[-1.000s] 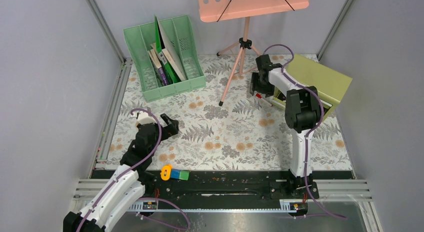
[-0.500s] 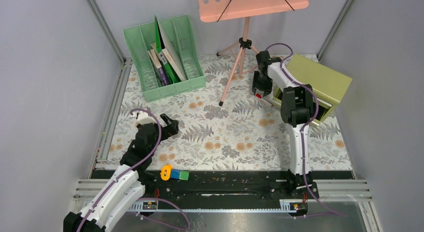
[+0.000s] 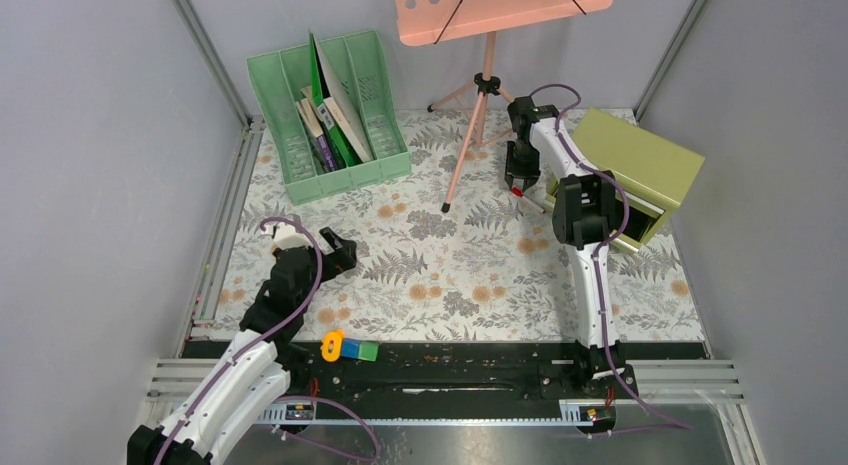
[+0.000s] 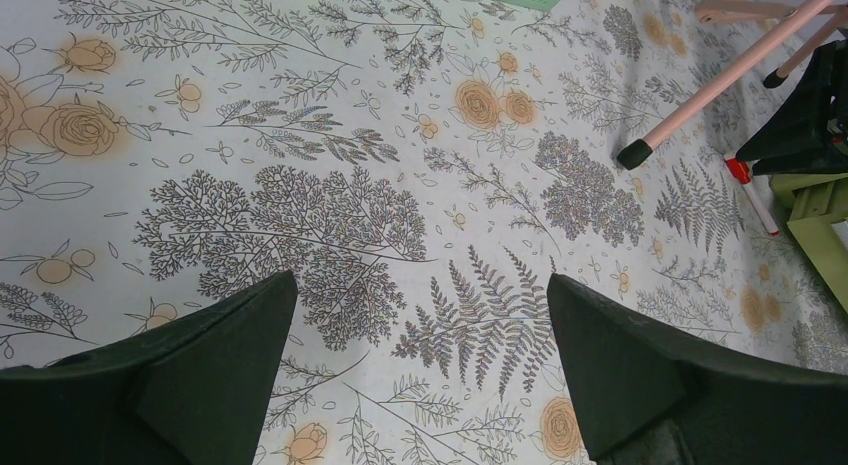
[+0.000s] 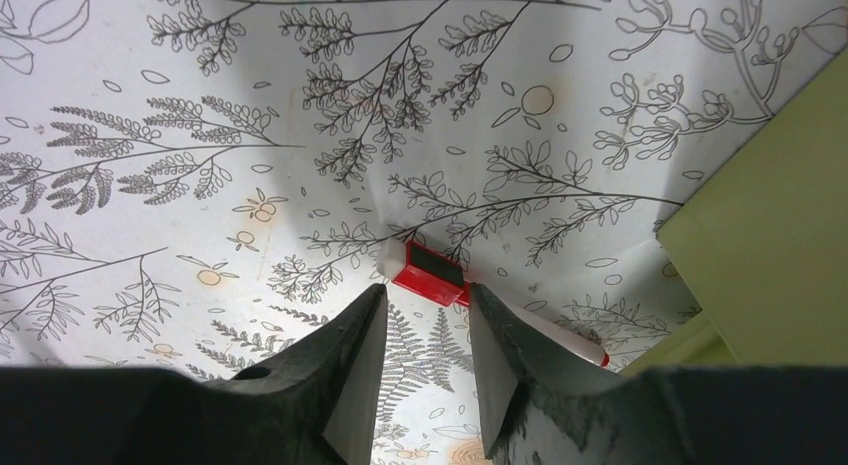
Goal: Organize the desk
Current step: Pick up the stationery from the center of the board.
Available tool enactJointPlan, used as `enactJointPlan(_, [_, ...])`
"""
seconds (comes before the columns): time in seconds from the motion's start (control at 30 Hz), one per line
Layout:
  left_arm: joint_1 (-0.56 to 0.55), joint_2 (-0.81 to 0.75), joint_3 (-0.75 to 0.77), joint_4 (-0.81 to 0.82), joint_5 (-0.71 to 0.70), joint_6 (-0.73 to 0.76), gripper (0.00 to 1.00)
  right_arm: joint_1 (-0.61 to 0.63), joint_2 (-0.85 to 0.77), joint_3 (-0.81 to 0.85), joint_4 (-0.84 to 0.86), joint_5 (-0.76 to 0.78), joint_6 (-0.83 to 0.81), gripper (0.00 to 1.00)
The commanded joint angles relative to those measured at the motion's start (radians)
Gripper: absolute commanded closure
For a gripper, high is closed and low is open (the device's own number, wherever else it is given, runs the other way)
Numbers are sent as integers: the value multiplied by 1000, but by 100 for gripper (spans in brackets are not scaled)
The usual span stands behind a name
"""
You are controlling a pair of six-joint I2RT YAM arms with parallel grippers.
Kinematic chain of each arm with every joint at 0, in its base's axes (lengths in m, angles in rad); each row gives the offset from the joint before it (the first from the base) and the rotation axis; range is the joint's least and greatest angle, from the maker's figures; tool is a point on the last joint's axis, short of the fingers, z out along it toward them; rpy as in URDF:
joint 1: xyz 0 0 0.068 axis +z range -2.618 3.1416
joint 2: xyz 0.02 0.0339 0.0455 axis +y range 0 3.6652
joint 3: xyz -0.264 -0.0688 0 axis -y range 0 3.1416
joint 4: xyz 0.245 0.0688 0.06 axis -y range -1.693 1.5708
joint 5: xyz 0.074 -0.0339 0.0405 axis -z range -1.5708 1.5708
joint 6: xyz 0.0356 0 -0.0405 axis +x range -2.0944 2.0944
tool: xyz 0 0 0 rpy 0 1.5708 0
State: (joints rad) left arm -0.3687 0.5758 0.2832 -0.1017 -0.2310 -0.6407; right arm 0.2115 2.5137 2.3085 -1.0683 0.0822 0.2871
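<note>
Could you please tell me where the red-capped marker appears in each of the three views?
Top view: the marker lies right of centre toward the back, beside the green box.
Left wrist: at the far right edge, near the box.
Right wrist: centre, just ahead of the right claw.
Shared landmark: the green box, beside the marker in every view.

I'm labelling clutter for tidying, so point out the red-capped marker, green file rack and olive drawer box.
red-capped marker [image 5: 430, 275], right wrist view, on its red cap.
green file rack [image 3: 350, 177], top external view, front wall.
olive drawer box [image 3: 640, 160], top external view, top panel.
</note>
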Motion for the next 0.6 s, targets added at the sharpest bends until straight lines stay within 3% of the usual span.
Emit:
enactJointPlan(0.0, [8,-3,-10,64,19,-5,1,40,28,35,-43,-60,-55,55])
enactJointPlan(0.27, [11,-3,-10,65,22,-6,1,39,17,29,-50,-46,-28,38])
enactJointPlan(0.43, [11,-9,-12,65,22,-7,1,28,20,36,-56,-79,-20,38])
enactJointPlan(0.57, [13,-13,-15,64,23,-7,1,6,-2,-18,-11,-199,12,40])
